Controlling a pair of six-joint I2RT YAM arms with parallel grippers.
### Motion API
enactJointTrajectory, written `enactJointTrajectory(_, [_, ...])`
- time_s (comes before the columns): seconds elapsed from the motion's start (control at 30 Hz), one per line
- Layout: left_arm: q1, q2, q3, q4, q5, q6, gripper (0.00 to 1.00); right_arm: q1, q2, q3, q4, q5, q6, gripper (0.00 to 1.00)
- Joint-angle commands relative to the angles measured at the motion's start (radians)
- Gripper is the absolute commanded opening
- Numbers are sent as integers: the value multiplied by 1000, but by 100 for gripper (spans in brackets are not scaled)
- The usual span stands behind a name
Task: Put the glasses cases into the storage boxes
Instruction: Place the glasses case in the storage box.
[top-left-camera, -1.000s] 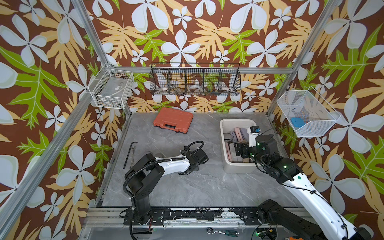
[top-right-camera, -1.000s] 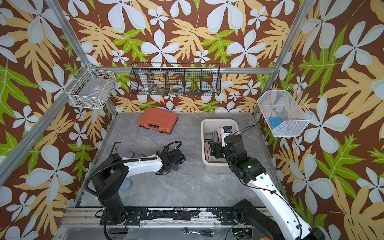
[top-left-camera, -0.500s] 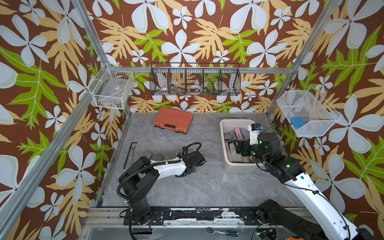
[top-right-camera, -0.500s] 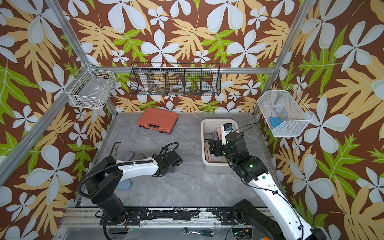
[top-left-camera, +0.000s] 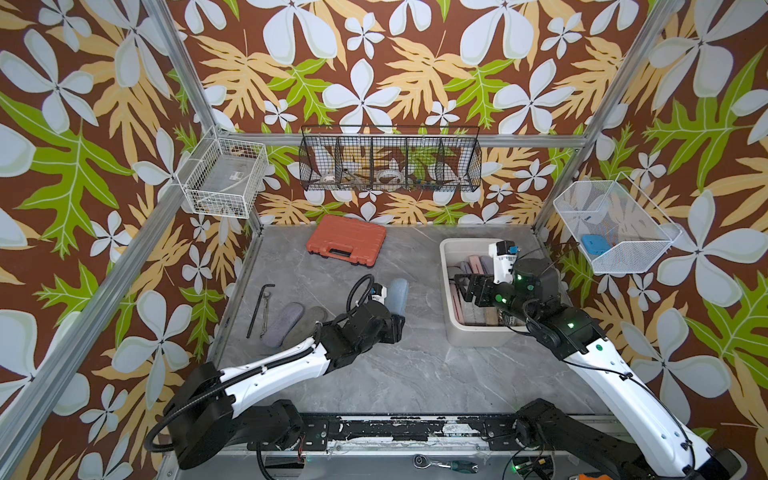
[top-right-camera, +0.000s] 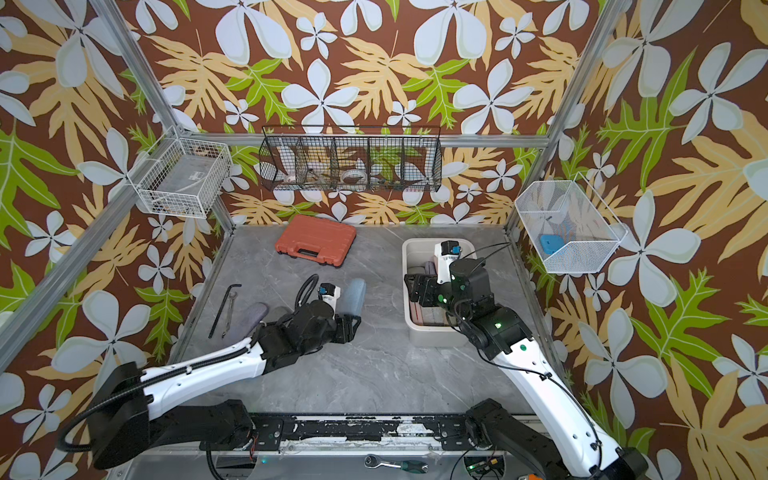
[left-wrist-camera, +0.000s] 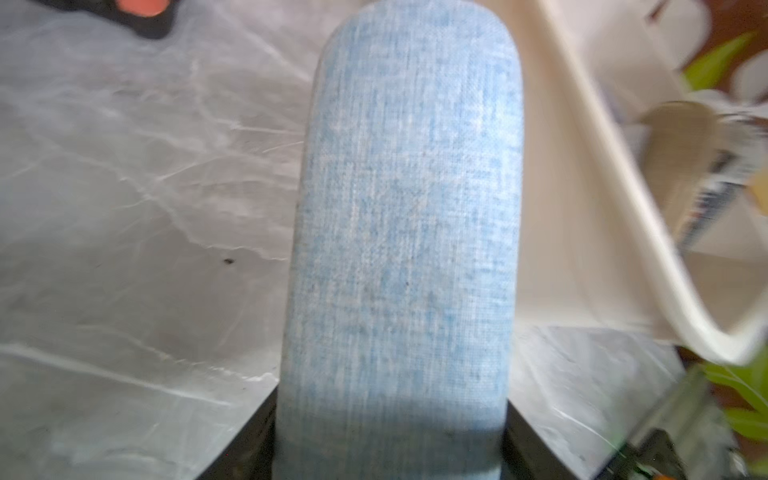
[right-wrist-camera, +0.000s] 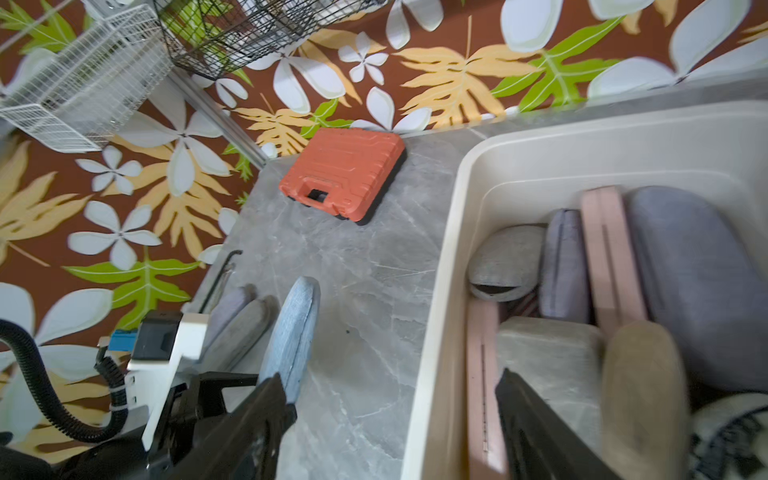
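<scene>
Pinching one end of the pale blue felt oblong glasses case (top-left-camera: 397, 294), the left gripper (top-left-camera: 397, 323) holds it tilted above the grey marble table (top-left-camera: 415, 374), probably for carrying into the nearby cream-white plastic storage tub (top-left-camera: 473, 337); the right gripper (top-left-camera: 468, 286) hangs above that tub, jaws spread and empty, seemingly leaving room.

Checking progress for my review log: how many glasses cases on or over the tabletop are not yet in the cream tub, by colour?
Blue cases: 2
Lavender case: 1
Grey case: 1
Total: 4
</scene>
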Motion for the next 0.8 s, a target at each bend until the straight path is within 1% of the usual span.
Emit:
enactJointTrajectory(0.0, [-15, -87, -48, 259, 77, 99, 53, 1, 15, -29, 171, -215, 121, 79])
enactJointTrajectory(0.07, [-16, -134, -73, 304, 84, 110, 53, 5, 23, -51, 241, -269, 173, 78])
enactJointTrajectory(0.17, [-17, -181, -96, 352, 102, 112, 54, 28, 44, -46, 245, -244, 184, 74])
enactJointTrajectory(0.3, [-17, -176, -89, 346, 119, 109, 54, 73, 95, -18, 247, -244, 187, 69])
enactJointTrajectory(0.47, [-17, -149, -90, 341, 124, 104, 53, 154, 111, 6, 262, -151, 175, 70])
enactJointTrajectory(0.6, [-16, -148, -95, 347, 118, 97, 52, 188, 152, 13, 266, -138, 186, 69])
enactJointTrajectory(0.7, [-17, -148, -97, 353, 123, 96, 52, 220, 181, 18, 254, -93, 191, 68])
enactJointTrajectory(0.77, [-17, -145, -103, 359, 123, 95, 52, 235, 202, 23, 258, -97, 191, 66])
